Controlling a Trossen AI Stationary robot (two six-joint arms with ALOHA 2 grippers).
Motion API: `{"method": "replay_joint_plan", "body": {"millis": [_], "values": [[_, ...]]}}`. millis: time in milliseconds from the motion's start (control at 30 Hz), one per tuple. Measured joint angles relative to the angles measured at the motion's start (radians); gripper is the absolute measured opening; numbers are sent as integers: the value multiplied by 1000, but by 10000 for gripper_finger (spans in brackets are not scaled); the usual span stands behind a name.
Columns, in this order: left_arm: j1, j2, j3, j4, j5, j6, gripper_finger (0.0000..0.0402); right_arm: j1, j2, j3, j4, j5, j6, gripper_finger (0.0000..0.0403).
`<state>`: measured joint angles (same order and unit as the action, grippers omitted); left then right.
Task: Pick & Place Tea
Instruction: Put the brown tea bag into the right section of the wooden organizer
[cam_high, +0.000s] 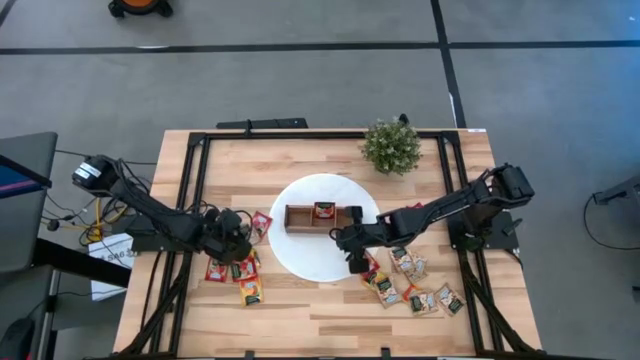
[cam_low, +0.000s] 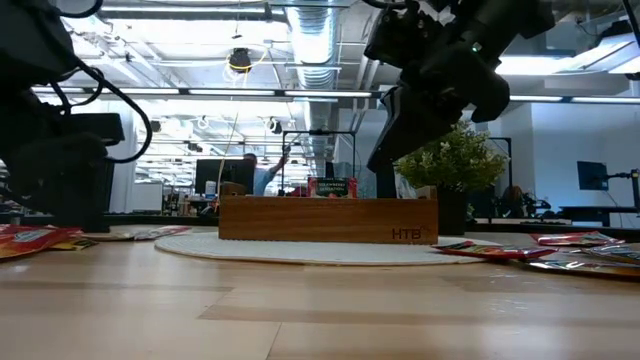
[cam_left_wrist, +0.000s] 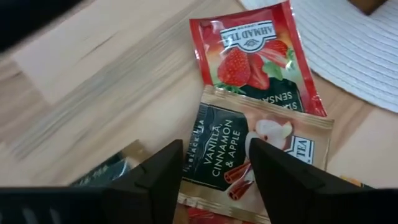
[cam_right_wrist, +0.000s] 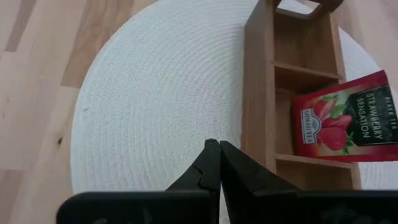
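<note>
The left wrist view shows the writing best. A red sachet (cam_left_wrist: 255, 59) carries "AHMAD TEA" and a picture of strawberries. Partly over it lies a beige sachet (cam_left_wrist: 249, 155) with "VANILLA, CINNAMON & APPLE" in pale letters on a dark panel, with cinnamon sticks and an apple drawn on it. The left claw (cam_left_wrist: 214, 171) hangs just above this beige sachet, with its fingers spread and nothing between them.

In the right wrist view a red sachet (cam_right_wrist: 348, 118) reads "AHMAD TEA" and "STRAWBERRY SENSATION". It stands in the middle compartment of the wooden box (cam_right_wrist: 264, 93), and the two other compartments hold nothing. The right claw (cam_right_wrist: 214, 155) is over the white woven disc (cam_right_wrist: 143, 99), beside the box, with its fingers pressed together and holding nothing.

The low view alone shows the letters "HTB" on the side of the box (cam_low: 330, 220).

The high view alone shows all the tea: one group (cam_high: 240, 270) on the table (cam_high: 320, 320) at the left of the disc, another group (cam_high: 420, 285) at its right, and the one sachet in the box. A small green plant (cam_high: 392, 146) stands behind the disc.
</note>
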<state>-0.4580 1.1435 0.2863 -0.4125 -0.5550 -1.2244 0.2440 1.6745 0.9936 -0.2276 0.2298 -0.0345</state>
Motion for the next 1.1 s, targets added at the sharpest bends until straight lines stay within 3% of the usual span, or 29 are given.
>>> {"method": "replay_joint_plan", "body": {"millis": [133,367,567,767,900,1100], "values": [[0,0,-2,11,5,56,134,0,0,0,-1,-3,0,0],[0,-4,-3,4,5,117,13,4,0,0,-1,-3,0,0],[-1,-27,66,-116,-25,160,3,4,-1,0,21,-3,0,0],[-9,-31,177,-127,-183,319,1,8,-1,0,100,-2,11,0],[-36,-31,209,0,-302,475,0,11,-1,0,146,-1,50,14],[-89,25,211,331,-440,836,0,5,-1,0,266,-26,119,92]]}}
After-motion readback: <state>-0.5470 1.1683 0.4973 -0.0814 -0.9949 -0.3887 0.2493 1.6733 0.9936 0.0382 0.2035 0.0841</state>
